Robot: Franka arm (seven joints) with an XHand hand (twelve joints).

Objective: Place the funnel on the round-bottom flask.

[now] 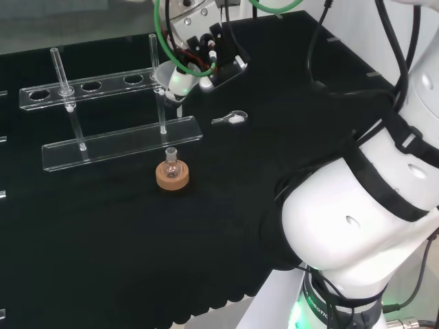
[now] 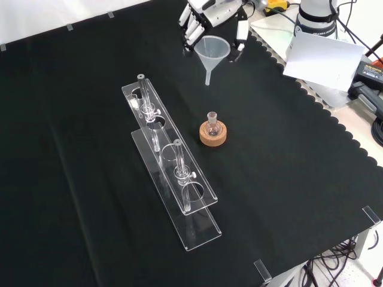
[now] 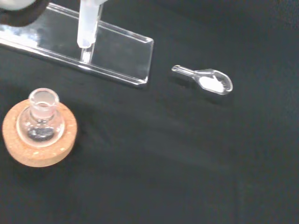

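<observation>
A small clear round-bottom flask (image 1: 171,163) (image 2: 212,123) (image 3: 40,122) stands upright on a cork ring (image 1: 172,178) (image 2: 213,136) (image 3: 58,148) in the middle of the cloth. The hand (image 1: 206,48) (image 2: 209,15) is shut on a translucent funnel (image 1: 167,74) (image 2: 214,51), fingers curled about its cone, and holds it in the air with the stem pointing down. In the front view the funnel hangs above and farther off than the flask, apart from it. In the wrist view the funnel's stem (image 3: 88,23) is off to the side of the flask's open mouth.
A clear plastic test tube rack (image 1: 116,140) (image 2: 173,173) (image 3: 117,51) with upright posts stands beside the flask. A small clear scoop (image 1: 230,118) (image 3: 208,80) with white powder lies on the cloth. The arm's white links (image 1: 370,205) stand at the head view's right.
</observation>
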